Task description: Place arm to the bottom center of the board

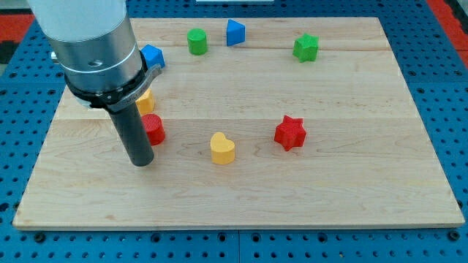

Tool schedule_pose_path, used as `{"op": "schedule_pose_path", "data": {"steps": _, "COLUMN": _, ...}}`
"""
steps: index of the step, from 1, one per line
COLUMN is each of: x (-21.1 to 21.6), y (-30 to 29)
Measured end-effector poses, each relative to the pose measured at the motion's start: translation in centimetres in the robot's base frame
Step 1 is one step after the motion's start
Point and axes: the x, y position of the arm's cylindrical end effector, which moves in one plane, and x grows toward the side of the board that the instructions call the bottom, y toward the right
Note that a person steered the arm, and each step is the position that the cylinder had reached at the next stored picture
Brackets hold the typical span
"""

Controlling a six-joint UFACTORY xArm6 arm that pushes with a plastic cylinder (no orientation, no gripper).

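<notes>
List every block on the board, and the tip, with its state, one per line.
my tip: on the board, at the view's left, just in front of the red cylinder
red cylinder: upright
yellow block: partly hidden behind the rod
blue block: partly hidden by the arm
green cylinder: upright
blue triangular block: free
green block: free
red star: free
yellow heart: free

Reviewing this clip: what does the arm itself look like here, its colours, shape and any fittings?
A broad silver-grey metal cylinder enters from the view's top left. Below it sits a black collar with a small clamp tab on its right. From that, a straight, dark, matte rod narrows down to my tip. No cables or markings show.
</notes>
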Motion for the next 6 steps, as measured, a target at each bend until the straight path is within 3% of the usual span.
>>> {"op": "schedule_pose_path", "data": {"steps": 1, "x": 5.8, "y": -0.1}}
{"op": "schedule_pose_path", "data": {"steps": 2, "x": 9.5, "y": 6.1}}
{"op": "schedule_pose_path", "data": {"steps": 3, "x": 9.5, "y": 14.2}}
{"op": "schedule_pose_path", "data": {"steps": 4, "x": 9.7, "y": 14.9}}
{"op": "schedule_pose_path", "data": {"steps": 6, "x": 5.2, "y": 21.1}}
